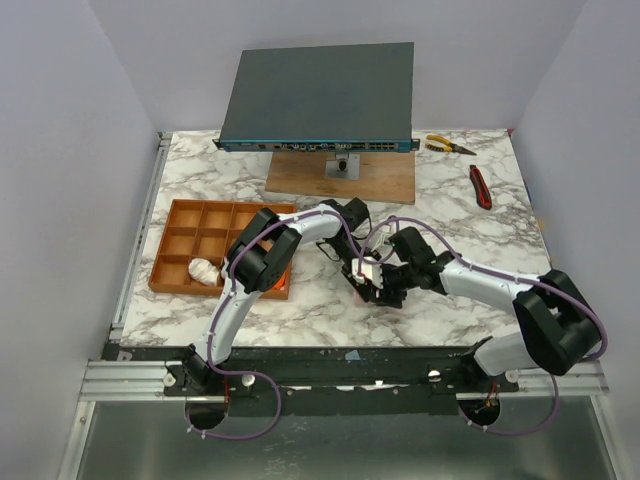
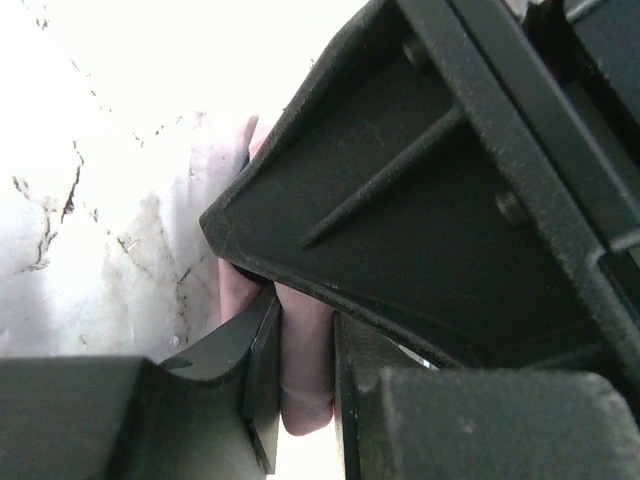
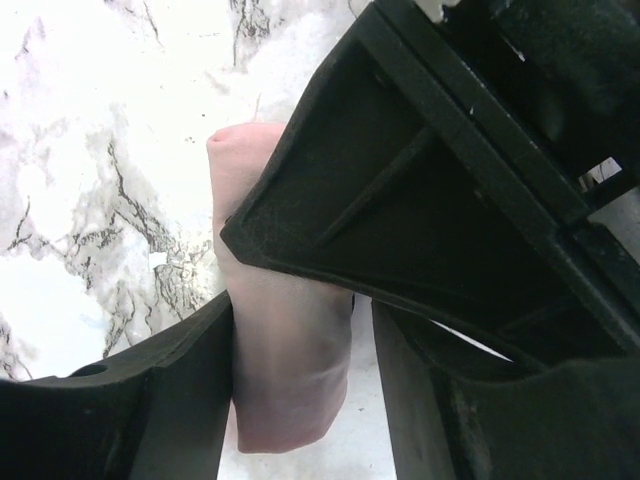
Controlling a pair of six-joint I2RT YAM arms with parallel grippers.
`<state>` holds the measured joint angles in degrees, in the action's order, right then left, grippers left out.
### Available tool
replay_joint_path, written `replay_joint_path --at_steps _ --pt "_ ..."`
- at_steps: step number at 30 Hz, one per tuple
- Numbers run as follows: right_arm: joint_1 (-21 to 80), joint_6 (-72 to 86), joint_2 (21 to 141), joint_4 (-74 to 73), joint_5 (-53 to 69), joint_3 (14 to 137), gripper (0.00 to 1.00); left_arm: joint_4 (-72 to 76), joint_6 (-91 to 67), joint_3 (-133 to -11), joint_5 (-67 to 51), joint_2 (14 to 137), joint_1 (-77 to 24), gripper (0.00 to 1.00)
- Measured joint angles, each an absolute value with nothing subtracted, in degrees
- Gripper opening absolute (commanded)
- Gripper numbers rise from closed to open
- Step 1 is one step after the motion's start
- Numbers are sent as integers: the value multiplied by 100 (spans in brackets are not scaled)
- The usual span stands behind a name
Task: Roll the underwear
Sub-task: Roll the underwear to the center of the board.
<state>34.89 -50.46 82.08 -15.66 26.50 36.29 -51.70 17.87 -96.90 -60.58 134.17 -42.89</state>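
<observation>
Step in hand: rolling the pale pink underwear point(image 3: 250, 170), which lies on the table right of the tray point(image 1: 186, 243).

Left gripper point(image 2: 300, 360): closed narrowly, pinching the cloth.

Right gripper point(image 3: 295, 340): closing around the same bundle.

A cream piece point(image 1: 204, 270) sits rolled in the tray.

Next move, as judged: close the right gripper on the roll, then open the left.

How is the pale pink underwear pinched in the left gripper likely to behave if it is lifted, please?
Probably floppy: the pale pink underwear bunches and creases where the left gripper pinches it. It looks thin and small, so it is likely very light. The bundle may unfurl once released, since only that pinch seems to hold it.
</observation>
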Motion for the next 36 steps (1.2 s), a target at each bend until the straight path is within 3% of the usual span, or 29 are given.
replay_joint_path --at_steps 4,8,11,13,15,23,24,25,28,36 --pt "3516 -4995 8311 -1570 2773 3680 38 -5225 1756 -9671 -6060 13417 -4294 0" --pt "3553 -4963 8390 -1643 2836 3745 33 -5256 1750 -9666 -6053 13417 -4298 0" --pt "3555 -4950 8394 -1651 2836 3750 17 -5253 1750 -9662 -6053 13417 -4298 0" --pt "3555 -4947 8394 -1653 2836 3750 1 -5249 1750 -9657 -6053 13415 -4298 0" --pt "3555 -4945 8394 -1656 2834 3752 1 -5240 1750 -9649 -6053 13413 -4298 1" --pt "3607 -4947 8278 -1643 2755 3688 1 -4982 1717 -9408 -6045 13251 -4298 39" --pt "3614 -4950 8232 -1621 2742 3660 1 -4963 1706 -9391 -6045 13240 -4298 57" --pt "3623 -4950 8176 -1601 2727 3632 1 -4908 1715 -9341 -6038 13207 -4296 64" --pt "3634 -4967 7981 -1662 2681 3481 1 -4947 1579 -9198 -6235 13067 -4244 73" --pt "3682 -5041 7723 -1662 2502 3367 0 -4716 1479 -8836 -6305 12735 -4117 85"
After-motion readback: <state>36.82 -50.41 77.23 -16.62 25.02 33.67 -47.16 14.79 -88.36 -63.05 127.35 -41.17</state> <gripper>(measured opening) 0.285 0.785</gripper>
